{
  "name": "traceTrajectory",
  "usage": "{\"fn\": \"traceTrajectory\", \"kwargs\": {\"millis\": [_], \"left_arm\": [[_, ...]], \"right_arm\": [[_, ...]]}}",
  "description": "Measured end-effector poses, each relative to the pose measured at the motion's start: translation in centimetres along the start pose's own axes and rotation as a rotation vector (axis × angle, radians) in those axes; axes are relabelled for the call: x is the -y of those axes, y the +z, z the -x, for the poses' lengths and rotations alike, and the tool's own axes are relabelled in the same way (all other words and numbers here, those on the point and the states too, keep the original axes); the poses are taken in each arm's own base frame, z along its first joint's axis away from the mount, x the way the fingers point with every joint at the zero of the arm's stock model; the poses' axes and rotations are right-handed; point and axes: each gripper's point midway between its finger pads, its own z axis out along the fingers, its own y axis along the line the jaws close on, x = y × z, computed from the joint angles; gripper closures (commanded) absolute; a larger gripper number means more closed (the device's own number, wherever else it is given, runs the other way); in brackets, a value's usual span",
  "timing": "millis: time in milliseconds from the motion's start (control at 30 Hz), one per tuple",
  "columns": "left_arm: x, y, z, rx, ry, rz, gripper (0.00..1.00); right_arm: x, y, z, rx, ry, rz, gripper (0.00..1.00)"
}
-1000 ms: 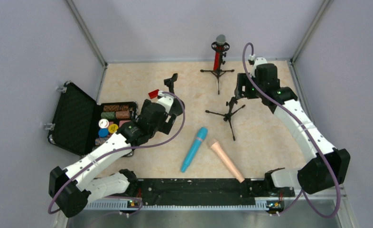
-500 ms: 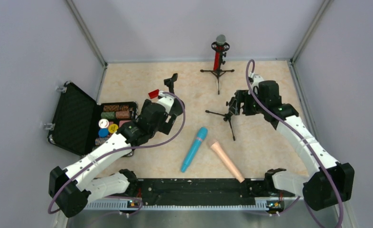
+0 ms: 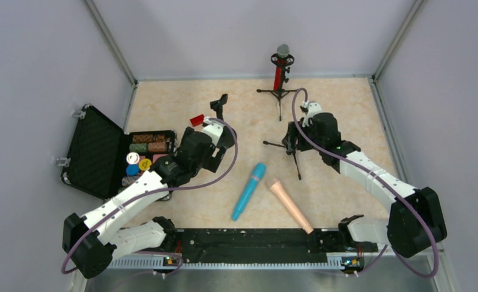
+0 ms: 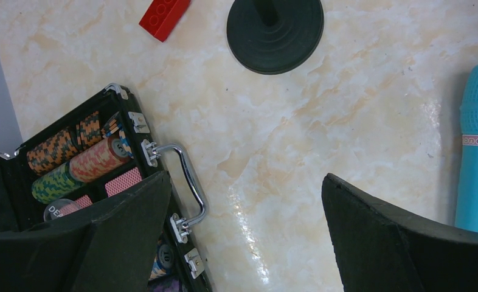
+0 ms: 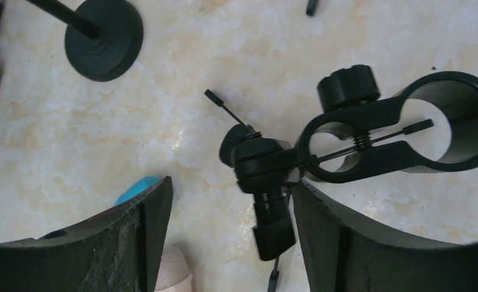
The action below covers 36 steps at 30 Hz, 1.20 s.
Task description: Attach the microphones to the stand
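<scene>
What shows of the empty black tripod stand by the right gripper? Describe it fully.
The tripod stand is matte black, plastic-looking, upright on three thin spread legs on the marbled table. Its head carries an empty double-ring clip with a threaded screw and a round knob. The open right gripper straddles the head; contact is unclear.

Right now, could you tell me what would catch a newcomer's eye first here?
The cyan-blue microphone and the peach-pink microphone lie loose on the near middle of the table. At the far edge the red microphone sits upright in a tripod stand, while the right hand is open around the head of an empty stand. An open black case of poker chips lies at the left.
</scene>
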Motion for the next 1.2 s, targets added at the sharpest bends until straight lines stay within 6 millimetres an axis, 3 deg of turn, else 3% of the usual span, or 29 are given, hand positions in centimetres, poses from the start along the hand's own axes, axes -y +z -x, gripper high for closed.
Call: {"fn": "traceTrajectory", "kwargs": {"millis": [133,333,567,1200], "left_arm": [[0.0,0.0,0.0,0.000,0.001,0.000,0.02],[0.0,0.0,0.0,0.000,0.002,0.000,0.02],[0.0,0.0,0.0,0.000,0.003,0.000,0.02],[0.0,0.0,0.0,0.000,0.003,0.000,0.02]], "right_arm": [[1.3,1.2,0.3,0.057,-0.019,-0.061,0.36],[2.1,2.5,1.9,0.168,-0.051,-0.087,0.74],[2.2,3.4,3.9,0.275,-0.047,-0.088,0.96],[0.9,5.8,4.6,0.227,-0.003,-0.285,1.00]]}}
